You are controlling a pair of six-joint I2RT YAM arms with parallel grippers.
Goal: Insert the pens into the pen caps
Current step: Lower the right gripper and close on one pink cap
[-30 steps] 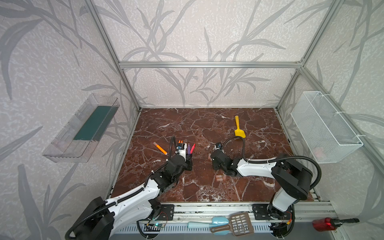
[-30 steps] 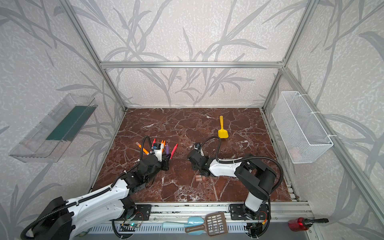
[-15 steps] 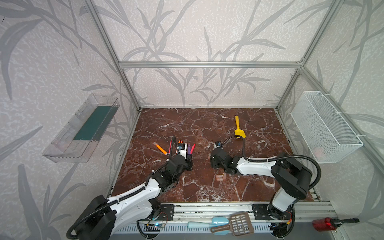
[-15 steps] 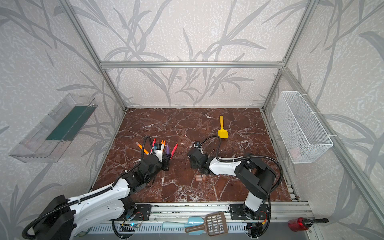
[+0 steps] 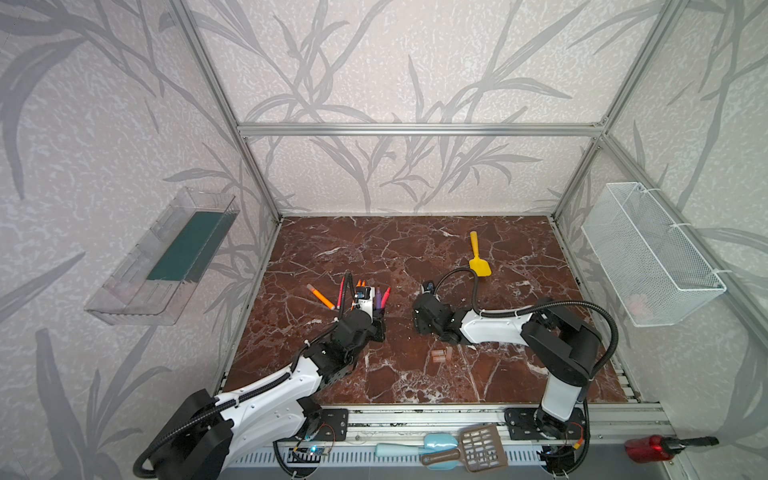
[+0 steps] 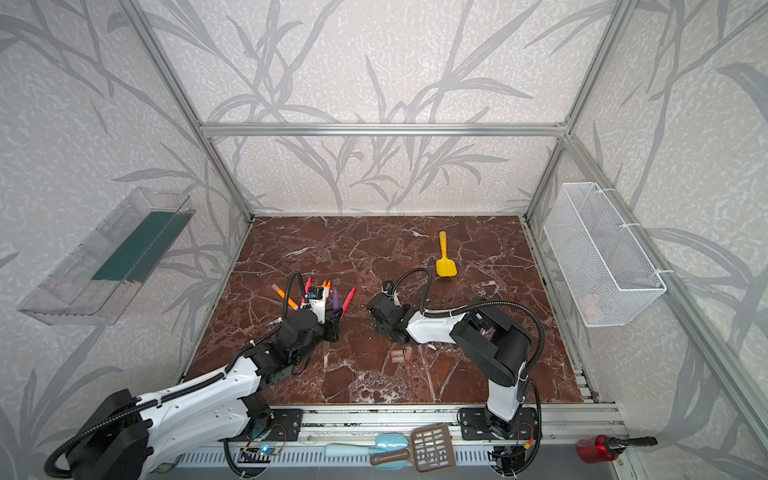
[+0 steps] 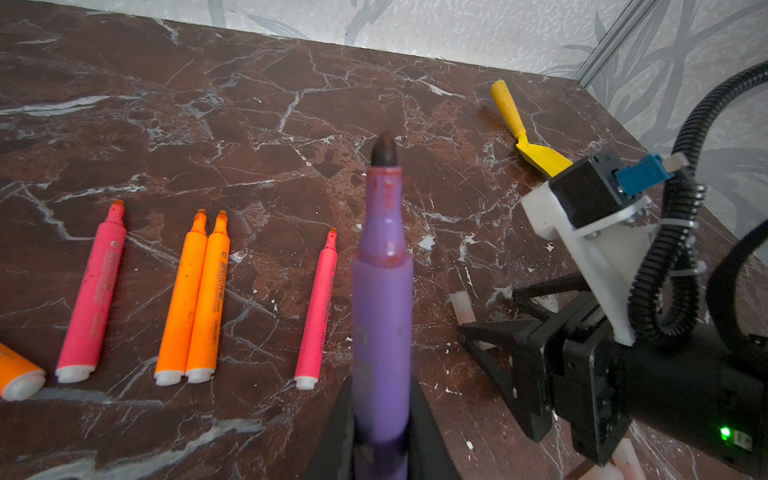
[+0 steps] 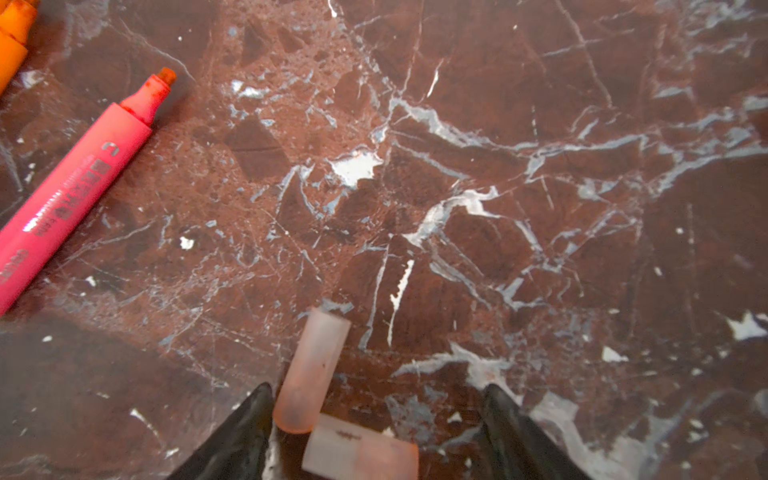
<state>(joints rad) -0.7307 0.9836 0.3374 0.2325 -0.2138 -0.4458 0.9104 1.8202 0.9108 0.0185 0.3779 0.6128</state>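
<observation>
Our left gripper [image 7: 380, 415] is clamped on the one purple pen [image 7: 382, 270], whose tip is uncapped. Five more lie on the marble counter [image 5: 415, 257] toward its left edge: three orange pens [image 7: 183, 299] and two pink pens [image 7: 93, 299]. Our right gripper [image 8: 378, 390] stands wide over two touching pen caps [image 8: 311, 370] mid-counter. What look like three more caps [image 5: 440, 355] lie nearer the front edge.
</observation>
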